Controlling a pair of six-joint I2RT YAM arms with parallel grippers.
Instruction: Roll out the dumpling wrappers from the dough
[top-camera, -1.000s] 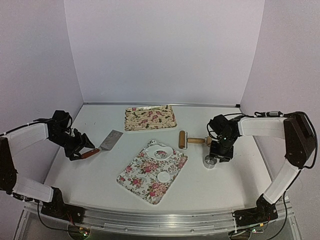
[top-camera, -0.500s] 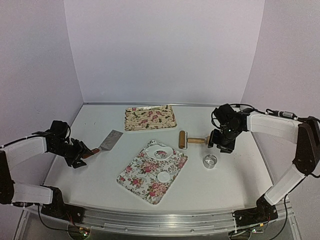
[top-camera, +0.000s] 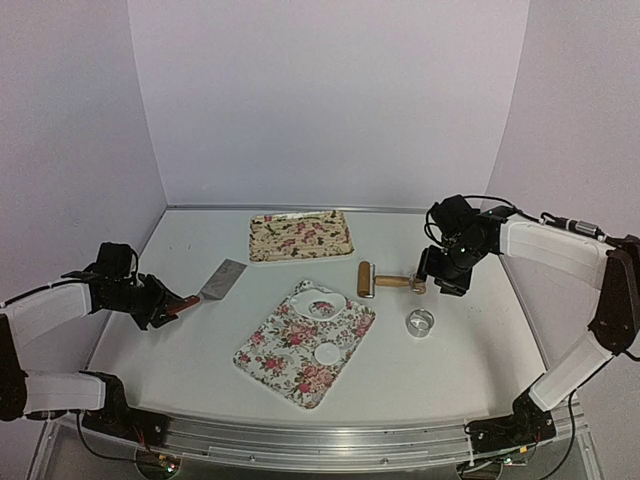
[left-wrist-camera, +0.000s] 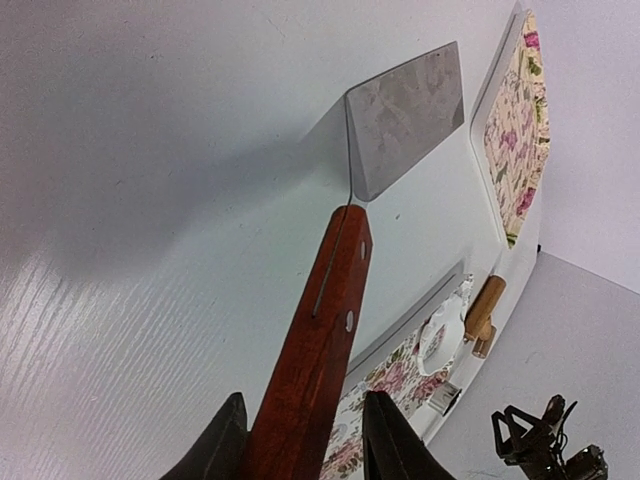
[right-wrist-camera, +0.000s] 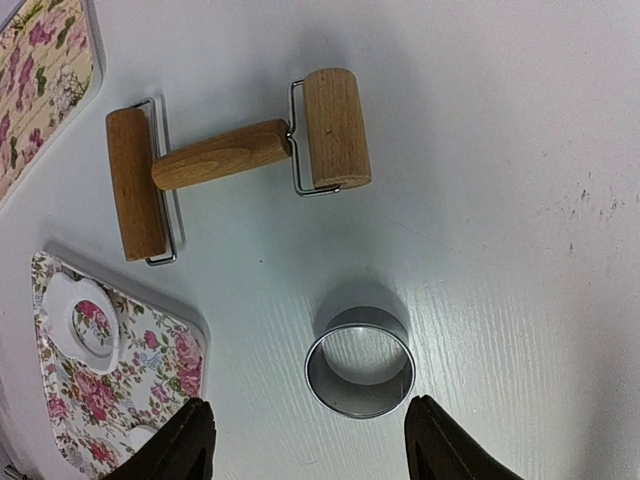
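Note:
On the flowered tray (top-camera: 290, 365) lie a white dough patch (top-camera: 338, 300) with a round hole and, nearer me, a round dumpling wrapper (top-camera: 327, 353). The same patch (right-wrist-camera: 60, 300) shows at the left of the right wrist view. My left gripper (top-camera: 160, 306) (left-wrist-camera: 305, 445) straddles the red wooden handle (left-wrist-camera: 320, 330) of a scraper whose steel blade (left-wrist-camera: 405, 120) rests on the table. One finger touches the handle and a thin gap shows at the other. My right gripper (top-camera: 447, 280) (right-wrist-camera: 312, 450) hangs open above the table with nothing in it. A metal ring (right-wrist-camera: 360, 360) lies just ahead of its fingertips.
A wooden rolling pin (top-camera: 385, 281) (right-wrist-camera: 225, 155) lies between the tray and my right gripper. A second flowered tray (top-camera: 300, 235) stands at the back. The metal ring (top-camera: 421, 321) sits right of the front tray. White walls close the table on three sides.
My left gripper slid left along the scraper handle and its jaws narrowed around it. My right gripper let go of the metal ring, rose and drew back, jaws wider.

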